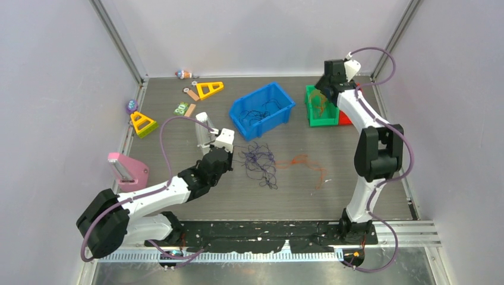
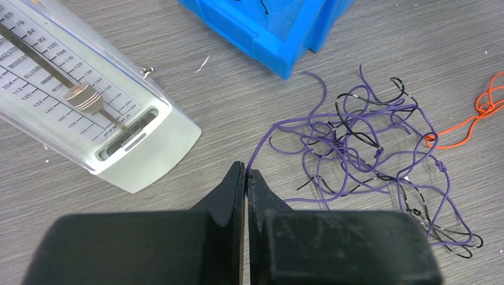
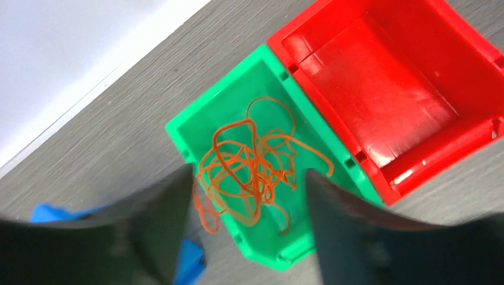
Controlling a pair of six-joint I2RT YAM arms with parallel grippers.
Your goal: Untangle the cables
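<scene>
The left gripper [image 2: 245, 172] is pressing its jaws tight together, low over the table [image 2: 238, 101]. Its wrist camera is catching what the overhead view is too distant to resolve. One purple strand of the purple and black cables [image 2: 368, 154] is running right up to the jaw tips, though whether it is being pinched cannot be told. The rest of that tangle is sprawling just to the right of the jaws, with a loose orange cable [image 2: 484, 107] touching its far edge. A metronome [image 2: 89, 101] is sitting to the left of the jaws, and a blue bin [image 2: 261, 29] is sitting beyond them.

The right gripper [image 3: 248, 175] is hanging with its jaws parted and gripping nothing, above a green bin [image 3: 235, 95]. Its wrist camera is looking inside, where a bunch of orange cables [image 3: 261, 172] is lying in the bin, in line with the gap between the jaws. A red bin [image 3: 380, 113] is sitting against the green one.

The overhead view alone is showing the two grippers well apart, and it is also showing dark cables [image 1: 260, 113] lying inside the blue bin.
</scene>
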